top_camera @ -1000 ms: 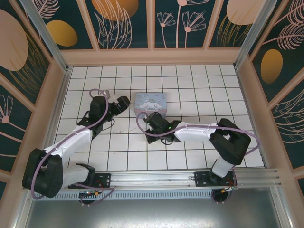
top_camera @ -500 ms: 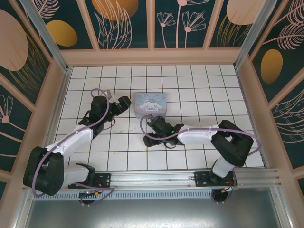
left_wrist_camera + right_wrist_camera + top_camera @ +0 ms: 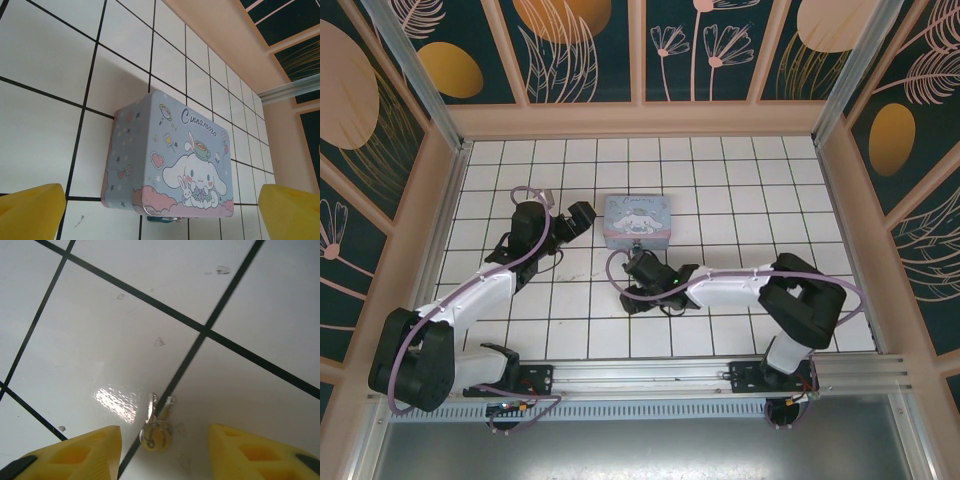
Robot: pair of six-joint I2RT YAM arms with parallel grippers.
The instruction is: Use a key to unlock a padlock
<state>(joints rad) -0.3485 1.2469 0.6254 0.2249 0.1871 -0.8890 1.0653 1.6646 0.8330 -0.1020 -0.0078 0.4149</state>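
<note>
Padlock [image 3: 162,218] at the front lower edge of the box [image 3: 170,165], glimpsed from the left wrist as a small bluish bit. Mostly hidden by the box's edge, too little shown to tell locked from unlocked. Presumably hung there to keep the box shut, so best reached from the near side.

Key [image 3: 157,422] lying flat on the white tabletop [image 3: 720,180], across a dark grid line. Apparently paired with a second blade on a small ring. Near the box's front, judging from above, but apart from it.

Right pincer [image 3: 164,439] poised low over the key, yellow fingers [image 3: 85,450] parted to either side and touching nothing. Straddling it that way most likely in order to close on the head and lift. Thin flat metal on glossy tile, so likely to skid unless pinched squarely.

Left pincer [image 3: 582,215] spread wide and empty, aimed at the box's left side from close by. Probably stationed there to brace the box or steady the padlock once the key arrives.

Judged early in the task: key not yet picked up, nothing yet inserted.
</note>
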